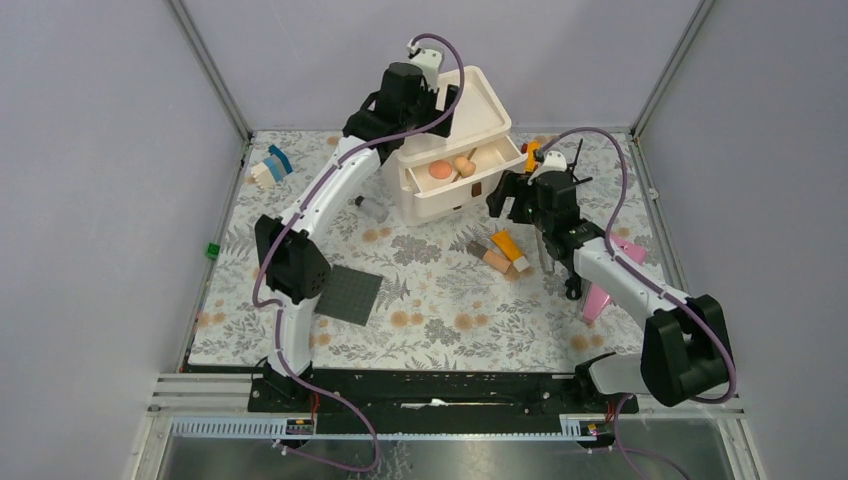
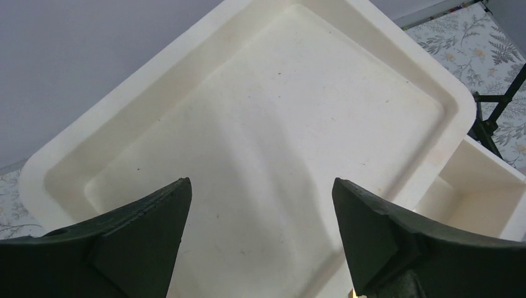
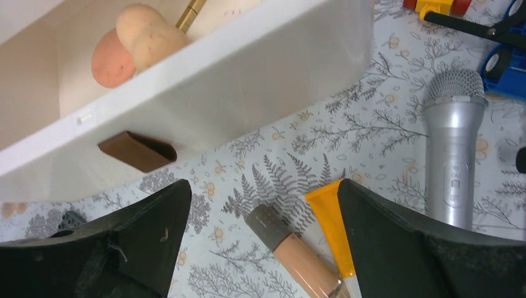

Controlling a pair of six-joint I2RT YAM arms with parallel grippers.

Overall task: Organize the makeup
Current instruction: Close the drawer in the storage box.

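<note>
The left gripper (image 2: 260, 186) had its jaws spread with nothing between them, hanging over the bare top tray (image 2: 260, 99) of the white organizer (image 1: 440, 200). The right gripper (image 3: 263, 186) was likewise released and empty, low over the mat (image 3: 372, 124) in front of the open drawer (image 3: 248, 68). Just beneath it lay a beige tube (image 3: 298, 254) and an orange tube (image 3: 330, 220), side by side. A pink disc (image 3: 108, 59), a beige puff (image 3: 149, 37) and a brush handle (image 3: 192, 7) sat in the drawer. A silver microphone (image 3: 454, 155) lay near the tubes. A clear bottle (image 1: 372, 208) lay on the mat left of the organizer, beside the left arm.
</note>
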